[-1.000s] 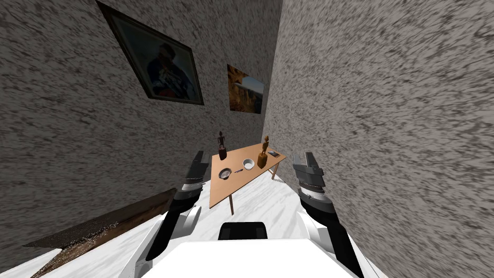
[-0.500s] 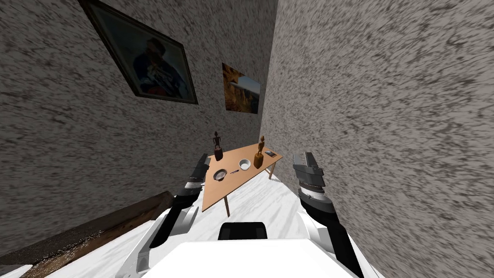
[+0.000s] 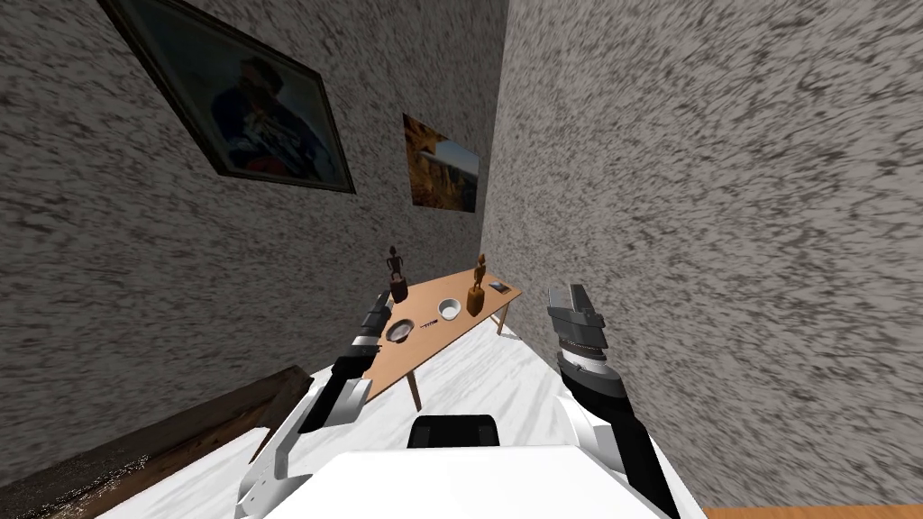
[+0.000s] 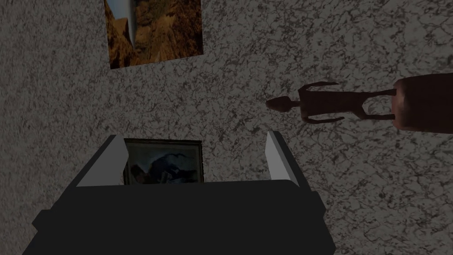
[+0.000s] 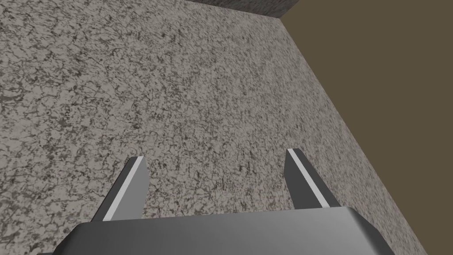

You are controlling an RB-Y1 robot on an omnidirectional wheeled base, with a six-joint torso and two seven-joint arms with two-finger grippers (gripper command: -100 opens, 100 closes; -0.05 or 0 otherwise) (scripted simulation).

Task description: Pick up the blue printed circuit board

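While my left gripper (image 4: 194, 135) and right gripper (image 5: 216, 152) have their fingers apart, my head sees the board (image 3: 498, 286) flat at the table's (image 3: 424, 342) far end, beside a brown statue (image 3: 476, 286). My left wrist sees a dark statue (image 4: 327, 102).

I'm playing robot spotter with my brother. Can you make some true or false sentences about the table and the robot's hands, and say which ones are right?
1. The left gripper and the right gripper are both open and empty. True.
2. The round white bowl sits on the floor. False: it sits on the light brown wooden table.
3. A dark brown figurine and a lighter brown figurine both stand on the table. True.
4. The small flat dark board lies at the table's near end, by the grippers. False: it lies at the far corner, beside the lighter brown figurine.
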